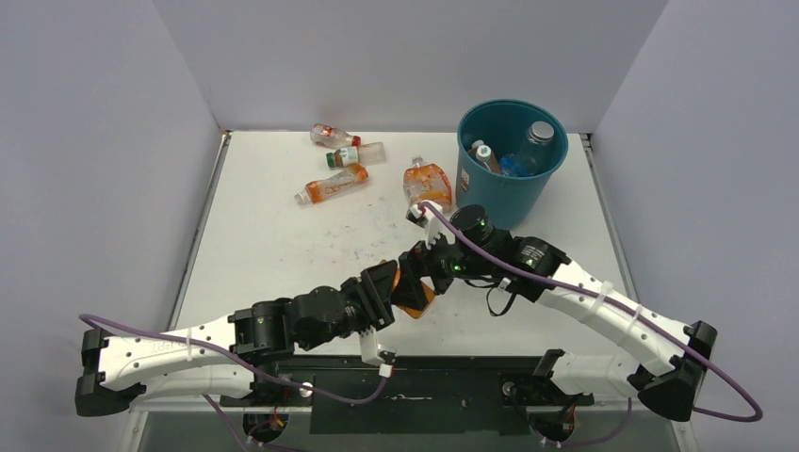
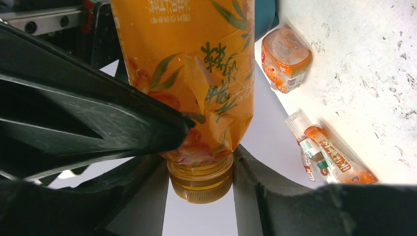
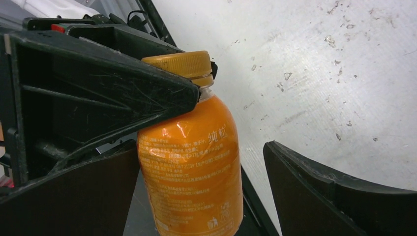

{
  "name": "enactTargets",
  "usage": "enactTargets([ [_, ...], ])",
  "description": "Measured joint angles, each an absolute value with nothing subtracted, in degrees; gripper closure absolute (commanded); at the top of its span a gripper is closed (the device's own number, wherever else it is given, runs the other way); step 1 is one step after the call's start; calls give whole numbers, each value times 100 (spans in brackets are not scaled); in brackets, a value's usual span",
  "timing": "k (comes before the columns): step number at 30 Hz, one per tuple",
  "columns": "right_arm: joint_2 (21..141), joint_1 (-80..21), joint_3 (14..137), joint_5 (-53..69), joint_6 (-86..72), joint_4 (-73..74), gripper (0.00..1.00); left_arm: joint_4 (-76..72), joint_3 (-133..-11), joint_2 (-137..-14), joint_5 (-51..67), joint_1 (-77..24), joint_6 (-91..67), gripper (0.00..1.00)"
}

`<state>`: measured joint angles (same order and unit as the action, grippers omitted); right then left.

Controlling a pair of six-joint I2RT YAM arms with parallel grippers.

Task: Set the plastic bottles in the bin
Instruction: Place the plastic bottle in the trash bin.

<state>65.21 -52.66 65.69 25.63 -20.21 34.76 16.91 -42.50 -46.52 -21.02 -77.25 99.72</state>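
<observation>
An orange-labelled plastic bottle (image 1: 412, 294) with an orange cap hangs above the table's near middle. My left gripper (image 1: 399, 288) is shut on its neck and cap; the left wrist view shows the cap between the jaws (image 2: 200, 164). My right gripper (image 1: 432, 268) is open around the bottle's body (image 3: 192, 167). One finger touches the label and the other finger (image 3: 314, 191) stands apart from it. The teal bin (image 1: 509, 193) stands at the back right with bottles (image 1: 539, 139) inside. Three bottles (image 1: 332, 185) and a crushed orange one (image 1: 426, 182) lie on the table behind.
White walls close the table at the back and both sides. The black base rail (image 1: 452, 377) runs along the near edge between the arm bases. A purple cable (image 1: 490, 259) loops over the right arm. The crushed bottle (image 2: 285, 59) lies close to the bin's foot.
</observation>
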Motion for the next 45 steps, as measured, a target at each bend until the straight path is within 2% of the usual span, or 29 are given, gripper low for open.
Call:
enactTargets([
  [5, 6746, -5218, 6567, 2836, -2086, 3391, 15, 1739, -4252, -4654, -2126, -7728, 10001, 100],
  [8, 6825, -5210, 6567, 2967, -2132, 3332, 33, 1743, -4261, -4657, -2139, -7730, 10022, 100],
  [9, 6855, -5210, 6567, 3011, -2145, 3317, 38, 1754, -4268, -4659, -2150, -7730, 10029, 97],
  [11, 6904, -5207, 6567, 3105, -2156, 3295, 45, 1813, -4281, -4663, -2182, -7728, 10031, 80],
  [12, 6912, -5207, 6567, 3138, -2158, 3291, 46, 1826, -4281, -4665, -2189, -7730, 10031, 67],
  [13, 6910, -5205, 6567, 3151, -2167, 3291, 48, 1826, -4281, -4663, -2187, -7730, 10027, 44],
  [14, 6901, -5192, 6567, 3153, -2165, 3282, 48, 1817, -4281, -4663, -2189, -7730, 10007, 3],
  [20, 6604, -4932, 6475, 2554, -2165, 3262, 50, 1020, -4309, -4515, -2104, -7690, 9198, 4],
  [24, 5793, -4869, 6309, 1623, -2169, 2867, 49, 49, -4311, -4451, -2458, -7533, 8278, 4],
  [26, 5179, -4869, 6112, 1105, -2176, 2401, 48, -340, -4320, -4440, -2777, -7500, 7537, 4],
  [30, 4069, -4869, 5465, 255, -2287, 1046, 48, -187, -4729, -4495, -2858, -7319, 4941, 4],
  [34, 3848, -4869, 5017, -145, -2506, -307, 47, -454, -4856, -4388, -1603, -6497, 2014, 4],
  [38, 4180, -4869, 4705, -187, -2816, -1076, 46, -1581, -4222, -4246, -51, -5594, -591, 4],
  [45, 4746, -4869, 4429, 152, -3411, -1769, 46, -2644, -4139, -5004, 1750, -4987, -2753, 4],
])
